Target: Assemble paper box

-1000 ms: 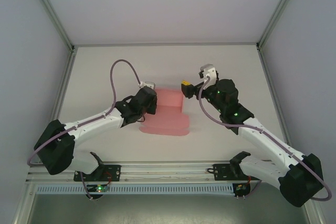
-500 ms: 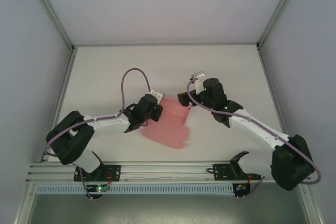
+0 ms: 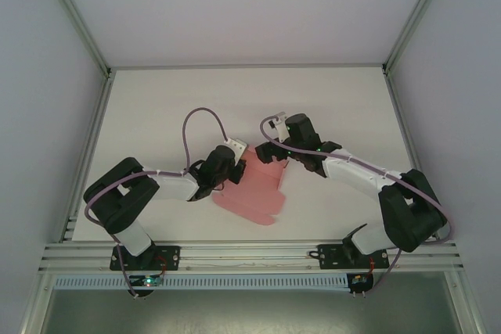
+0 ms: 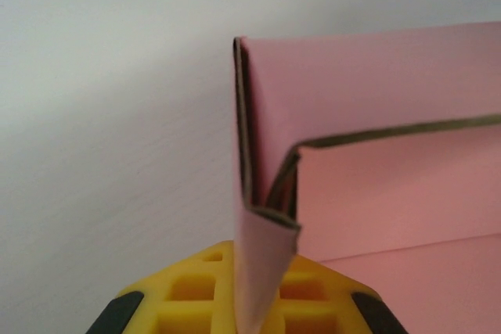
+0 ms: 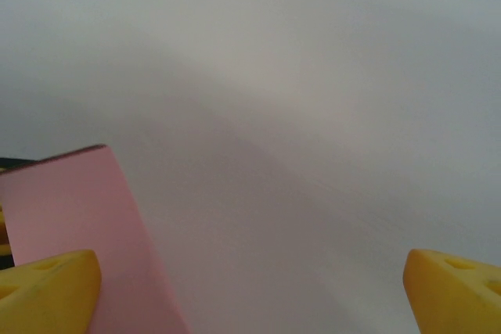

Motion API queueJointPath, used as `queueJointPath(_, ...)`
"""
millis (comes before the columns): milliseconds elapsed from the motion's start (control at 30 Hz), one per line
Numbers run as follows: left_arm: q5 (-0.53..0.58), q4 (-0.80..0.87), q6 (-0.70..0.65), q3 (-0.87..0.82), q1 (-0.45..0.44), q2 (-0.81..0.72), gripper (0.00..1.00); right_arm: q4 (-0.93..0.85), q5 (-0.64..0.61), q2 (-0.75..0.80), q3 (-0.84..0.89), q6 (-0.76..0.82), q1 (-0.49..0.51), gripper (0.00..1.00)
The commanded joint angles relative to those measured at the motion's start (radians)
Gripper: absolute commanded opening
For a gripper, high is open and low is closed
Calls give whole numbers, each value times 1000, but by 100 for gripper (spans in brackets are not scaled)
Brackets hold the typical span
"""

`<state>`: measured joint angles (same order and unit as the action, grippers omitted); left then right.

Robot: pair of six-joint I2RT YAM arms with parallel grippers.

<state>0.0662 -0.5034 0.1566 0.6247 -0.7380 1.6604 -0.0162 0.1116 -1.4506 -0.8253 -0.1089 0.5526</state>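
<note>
The paper box (image 3: 252, 197) is a pink creased card sheet lying mid-table with its far part folded up. My left gripper (image 3: 235, 165) is at the sheet's left far corner. In the left wrist view a folded corner flap of the paper box (image 4: 376, 107) runs down between the yellow fingers (image 4: 188, 295), and the left gripper (image 4: 262, 307) is shut on it. My right gripper (image 3: 275, 149) is at the sheet's far right edge. In the right wrist view its yellow fingertips (image 5: 51, 283) stand far apart, the right gripper (image 5: 250, 295) is open, and a pink flap (image 5: 74, 209) rises beside the left fingertip.
The white table (image 3: 344, 99) is bounded by a metal frame and pale walls. Purple cables loop above both wrists. The arm bases sit on the rail at the near edge (image 3: 250, 256).
Both wrists moved inward toward the sheet. The left gripper kept its hold and the sheet turned slightly. The right gripper came left to the raised far edge, still open.
</note>
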Motion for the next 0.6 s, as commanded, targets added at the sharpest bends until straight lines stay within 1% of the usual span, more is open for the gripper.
queueJointPath(0, -23, -78, -24, -24, -11, 13, 9, -32, 16, -32, -32, -3, 20, 98)
queueJointPath(100, -21, -99, -30, -49, -10, -4, 12, -48, 12, -32, -31, -6, 20, 98)
queueJointPath(267, -28, -96, -33, -54, -11, -10, 26, -84, 20, -39, -53, 4, 24, 98)
queueJointPath(400, -34, -93, -28, -62, -11, -12, 27, -86, 18, -70, -37, -8, 41, 98)
queueJointPath(567, -21, -40, -17, -74, -10, -56, 28, -106, -34, -102, -21, -28, 58, 98)
